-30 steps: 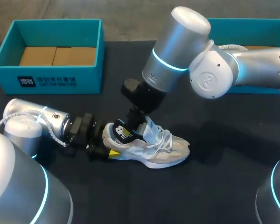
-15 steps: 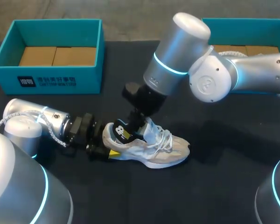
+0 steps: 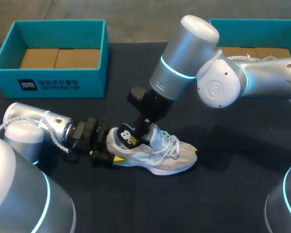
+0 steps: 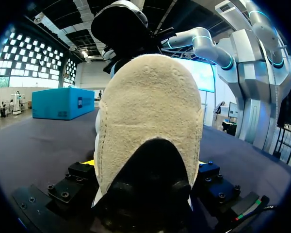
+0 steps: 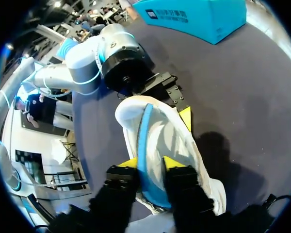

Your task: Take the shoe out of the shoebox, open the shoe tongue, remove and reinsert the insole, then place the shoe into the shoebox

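A white and grey shoe (image 3: 170, 153) lies on its sole on the dark table, toe to the right. My left gripper (image 3: 114, 146) has the heel (image 4: 150, 111) between its wide-set fingers, one yellow tip (image 5: 185, 116) flat against the shoe's side. My right gripper (image 3: 134, 132) comes down from above onto the shoe's opening. Its yellow-tipped fingers (image 5: 128, 163) pinch the insole (image 5: 145, 133), which has a blue edge. The insole (image 3: 125, 138) stands on edge, tilted, partly inside the shoe (image 5: 170, 136) and partly sticking out above the collar.
An open teal shoebox (image 3: 53, 82) with cardboard inside stands at the back left. A second teal box (image 3: 242, 25) stands at the back right, behind my right arm. The left box (image 5: 203, 17) lies beyond the shoe's heel.
My right gripper's fingers have closed in on the insole, and the right arm has dipped slightly. The shoe and my left arm have stayed put.
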Robot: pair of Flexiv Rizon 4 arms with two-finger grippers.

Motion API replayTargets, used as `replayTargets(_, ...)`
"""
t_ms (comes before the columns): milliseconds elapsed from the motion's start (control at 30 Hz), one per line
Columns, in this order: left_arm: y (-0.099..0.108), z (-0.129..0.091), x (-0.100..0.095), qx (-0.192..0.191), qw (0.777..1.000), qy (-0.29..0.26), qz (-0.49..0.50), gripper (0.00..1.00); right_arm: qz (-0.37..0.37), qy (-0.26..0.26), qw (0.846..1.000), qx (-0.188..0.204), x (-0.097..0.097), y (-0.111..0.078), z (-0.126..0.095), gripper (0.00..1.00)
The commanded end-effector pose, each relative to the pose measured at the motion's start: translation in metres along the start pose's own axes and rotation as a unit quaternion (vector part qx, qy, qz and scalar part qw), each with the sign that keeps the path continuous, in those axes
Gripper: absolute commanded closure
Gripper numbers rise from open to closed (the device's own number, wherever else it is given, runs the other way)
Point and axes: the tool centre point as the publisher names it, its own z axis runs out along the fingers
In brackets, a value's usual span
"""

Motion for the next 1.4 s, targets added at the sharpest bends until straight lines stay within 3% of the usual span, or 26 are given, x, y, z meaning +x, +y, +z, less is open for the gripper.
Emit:
replayTargets(33, 0.001, 0.001, 0.0, 0.0, 1.0, -0.001, 0.0, 1.0, -0.002, 0.001, 1.0, 0.001, 0.001, 0.003, 0.001, 1.0)
replayTargets(433, 0.001, 0.001, 0.0, 0.0, 1.0, -0.001, 0.0, 1.0, -0.031, 0.008, 0.999, -0.014, 0.005, 0.006, -0.006, 1.0)
replayTargets(967, 0.001, 0.001, 0.0, 0.0, 1.0, -0.001, 0.0, 1.0, -0.119, 0.03, 0.989, -0.086, 0.009, 0.015, -0.034, 1.0)
replayTargets(1233, 0.001, 0.001, 0.0, 0.0, 1.0, -0.001, 0.0, 1.0, -0.169, 0.032, 0.976, -0.133, 0.014, 0.027, -0.048, 1.0)
replayTargets(1400, 0.001, 0.001, 0.0, 0.0, 1.0, -0.001, 0.0, 1.0, -0.196, 0.033, 0.971, -0.131, 0.021, 0.039, -0.057, 1.0)
